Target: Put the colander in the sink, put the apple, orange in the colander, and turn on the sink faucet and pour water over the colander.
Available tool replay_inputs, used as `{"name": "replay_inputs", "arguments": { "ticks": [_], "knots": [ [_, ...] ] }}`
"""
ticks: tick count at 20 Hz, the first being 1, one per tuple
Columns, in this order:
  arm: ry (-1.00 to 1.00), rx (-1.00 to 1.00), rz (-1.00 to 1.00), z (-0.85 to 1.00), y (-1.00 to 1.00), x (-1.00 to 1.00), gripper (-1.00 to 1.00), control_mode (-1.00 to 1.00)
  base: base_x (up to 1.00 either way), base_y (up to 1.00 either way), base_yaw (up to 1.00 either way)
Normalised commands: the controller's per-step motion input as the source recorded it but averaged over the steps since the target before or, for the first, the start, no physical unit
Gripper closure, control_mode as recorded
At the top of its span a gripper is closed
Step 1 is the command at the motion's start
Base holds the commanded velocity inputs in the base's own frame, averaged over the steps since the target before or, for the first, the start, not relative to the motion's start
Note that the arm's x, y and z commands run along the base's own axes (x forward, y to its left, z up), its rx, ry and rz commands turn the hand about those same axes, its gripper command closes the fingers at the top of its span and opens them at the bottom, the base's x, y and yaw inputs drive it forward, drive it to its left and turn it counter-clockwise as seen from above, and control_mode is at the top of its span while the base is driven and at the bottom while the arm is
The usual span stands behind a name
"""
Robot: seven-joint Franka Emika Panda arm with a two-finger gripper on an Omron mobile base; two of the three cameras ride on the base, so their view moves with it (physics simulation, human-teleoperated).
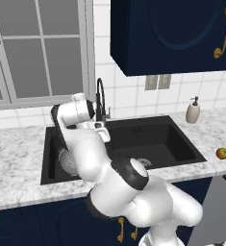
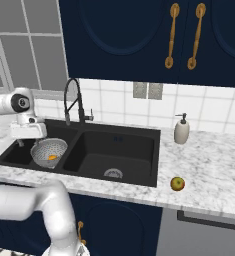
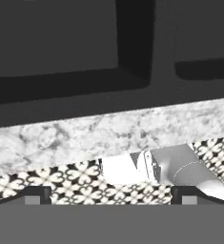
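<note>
The round silver metal colander (image 2: 49, 151) full of small holes sits in the left basin of the matt black sink (image 2: 134, 134), with the bright orange fruit (image 2: 52, 157) inside. The dull yellow-red apple (image 2: 177, 183) rests on the worktop's front edge, right of the sink. The claw (image 3: 111, 194) is wide and empty.

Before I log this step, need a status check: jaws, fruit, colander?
Gripper jaws open, empty, over left basin. Colander in sink, orange inside. Apple on counter, right of sink. Faucet dry, nothing blocking.
</note>
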Motion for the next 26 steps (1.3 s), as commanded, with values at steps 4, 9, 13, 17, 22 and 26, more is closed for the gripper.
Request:
{"name": "replay_inputs", "arguments": {
  "ticks": [4,9,13,17,22,26],
  "knots": [
    [0.00,0.04,0.06,0.28,-0.69,-0.85,-1.00,-1.00,0.00,0.00,0.00],
    [0.00,0.06,0.00,0.22,-0.83,-0.60,-1.00,-1.00,0.00,0.00,0.00],
    [0.02,0.06,0.00,0.17,-0.98,-0.39,-1.00,-1.00,0.00,0.00,0.00],
    [0.00,0.03,0.00,0.12,-1.00,-0.23,-1.00,-1.00,0.00,0.00,0.00],
    [-0.01,0.03,0.00,0.03,-1.00,-0.05,-1.00,-1.00,0.00,0.00,0.00],
    [-0.18,0.07,0.00,0.00,-1.00,0.00,-1.00,-1.00,0.00,0.00,0.00]
  ]
}}
